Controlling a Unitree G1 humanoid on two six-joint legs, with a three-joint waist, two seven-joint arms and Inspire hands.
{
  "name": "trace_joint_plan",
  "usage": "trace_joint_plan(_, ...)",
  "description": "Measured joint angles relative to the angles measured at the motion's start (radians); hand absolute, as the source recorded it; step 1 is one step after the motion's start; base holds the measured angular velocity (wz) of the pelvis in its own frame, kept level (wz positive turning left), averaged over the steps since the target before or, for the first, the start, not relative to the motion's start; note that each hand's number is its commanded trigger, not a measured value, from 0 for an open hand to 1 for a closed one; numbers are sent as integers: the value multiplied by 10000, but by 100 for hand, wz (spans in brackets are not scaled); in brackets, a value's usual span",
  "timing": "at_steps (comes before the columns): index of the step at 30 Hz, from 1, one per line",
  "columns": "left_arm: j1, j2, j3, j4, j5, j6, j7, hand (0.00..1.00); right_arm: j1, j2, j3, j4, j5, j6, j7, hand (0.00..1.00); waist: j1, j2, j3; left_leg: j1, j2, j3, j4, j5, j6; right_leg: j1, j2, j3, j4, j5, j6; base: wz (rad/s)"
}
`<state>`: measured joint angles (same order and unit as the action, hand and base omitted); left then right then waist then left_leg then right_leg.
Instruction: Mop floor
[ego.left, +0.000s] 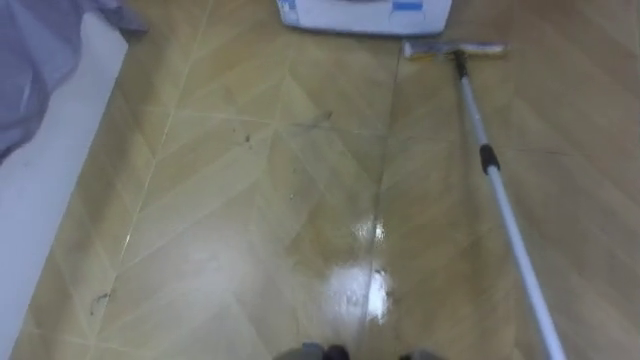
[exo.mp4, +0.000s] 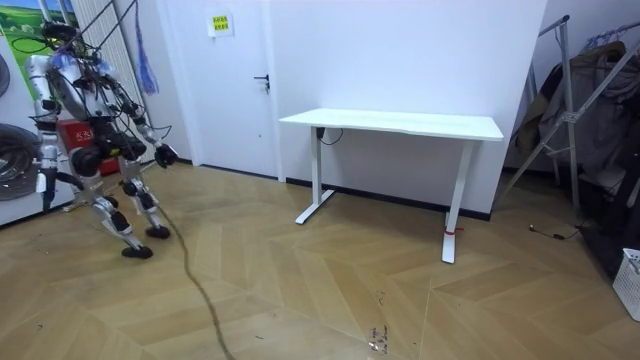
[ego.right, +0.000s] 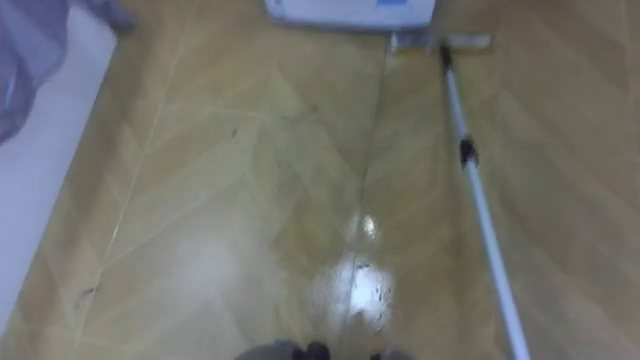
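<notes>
Mop (ego.left: 504, 210) off to the right: long stick from low right up to mop head (ego.left: 455, 48) on the wood floor (ego.left: 220, 200), just beside a white box (ego.left: 365, 15). Likely nearer the right arm. Shiny patch (ego.left: 368, 290) in the middle. Hand (exo.mp4: 165, 155) in room view: can't tell open or shut. White table (exo.mp4: 400, 123) well apart.

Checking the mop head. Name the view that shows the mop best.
The left eye view: the mop runs from its head by the white box to the bottom edge. The right eye view shows much the same. The room view is too distant to tell.
</notes>
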<state>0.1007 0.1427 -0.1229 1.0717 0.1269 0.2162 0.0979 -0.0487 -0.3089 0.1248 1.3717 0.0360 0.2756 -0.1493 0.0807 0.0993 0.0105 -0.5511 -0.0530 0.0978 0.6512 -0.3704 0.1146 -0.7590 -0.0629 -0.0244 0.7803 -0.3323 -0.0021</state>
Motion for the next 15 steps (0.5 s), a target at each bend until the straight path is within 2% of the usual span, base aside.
trace_joint_plan(1, 30, 0, 4, 16, 32, 98, 0, 0, 156, 134, -33, -2, 8, -6, -6, 100, -113, 7, -3, 182, 7, -22, -114, -59, -42, 45, -90, -146, -587, 272, -85, 21)
trace_joint_plan(2, 133, -46, 22, 36, 128, 262, -10, 0, 419, 406, -167, -2, 8, -5, -3, 100, -220, 12, -3, 609, 58, -45, -228, -224, -202, 120, -195, -399, -1355, 962, -136, 0)
trace_joint_plan(3, 259, -129, 28, 49, 245, 405, -23, 0, 687, 618, -212, -3, 5, 0, 4, 100, -217, 1, -33, 1038, 145, -57, -281, -430, -384, 410, -147, -473, -1444, 1229, -201, -12)
trace_joint_plan(4, 314, -178, 26, 48, 247, 452, -35, 0, 797, 703, -212, -2, 4, 10, 11, 100, -214, -21, -26, 1190, 238, -54, -261, -537, -471, 564, -41, -483, -1424, 1281, -253, -15)
trace_joint_plan(5, 342, -272, 17, 40, 210, 504, -45, 0, 912, 805, -192, -8, 4, 28, 43, 100, -238, 51, -63, 1402, 362, -121, -83, -685, -670, 823, 26, -635, -1270, 1265, -393, -6)
trace_joint_plan(6, 287, -337, 18, 35, 204, 526, -28, 0, 899, 867, -192, -7, 6, 29, 95, 100, -269, 45, -60, 1408, 440, -159, 378, -694, -717, 953, 51, -727, -1017, 1002, -599, 0)
trace_joint_plan(8, 222, -415, 11, -11, 183, 511, 5, 0, 734, 867, -162, -6, 9, 27, 91, 100, -278, 7, -50, 1263, 587, -145, 1261, -651, -793, 1076, 136, -759, -618, 569, -746, 0)
trace_joint_plan(10, 222, -427, 0, -83, 188, 512, 26, 0, 326, 822, -147, 15, 10, 41, 89, 100, -335, -191, -48, 1060, 602, -160, 1994, -368, -1209, 1171, 148, -695, -318, 208, -857, 11)
trace_joint_plan(11, 221, -430, -1, -152, 215, 502, 54, 0, -92, 745, -152, 82, 27, 73, 100, 100, -407, -282, 5, 845, 576, -290, 2220, -282, -1305, 1285, 198, -626, -284, 86, -848, 16)
trace_joint_plan(12, 223, -390, 12, -217, 218, 453, 97, 0, -574, 691, -167, 147, 63, 161, 68, 100, -423, -473, 90, 457, 557, -283, 2113, -332, -1255, 1344, 196, -606, -301, 25, -909, 9)
trace_joint_plan(13, 222, -344, 16, -248, 214, 434, 100, 0, -819, 670, -165, 272, 86, 318, 39, 100, -371, -599, 138, 213, 546, -266, 1928, -332, -1255, 1365, 204, -578, -331, 34, -913, -16)
trace_joint_plan(14, 229, -254, 17, -308, 186, 359, 102, 0, -961, 568, -156, 427, 77, 474, 9, 100, -142, -767, 229, -166, 538, -171, 1286, -290, -1219, 1487, 261, -591, -489, 101, -932, -36)
trace_joint_plan(15, 268, -189, 19, -345, 171, 300, 96, 0, -985, 430, -134, 424, -64, 477, 22, 100, 47, -824, 251, -508, 564, -165, 532, -112, -1239, 1611, 337, -632, -655, 164, -967, -38)
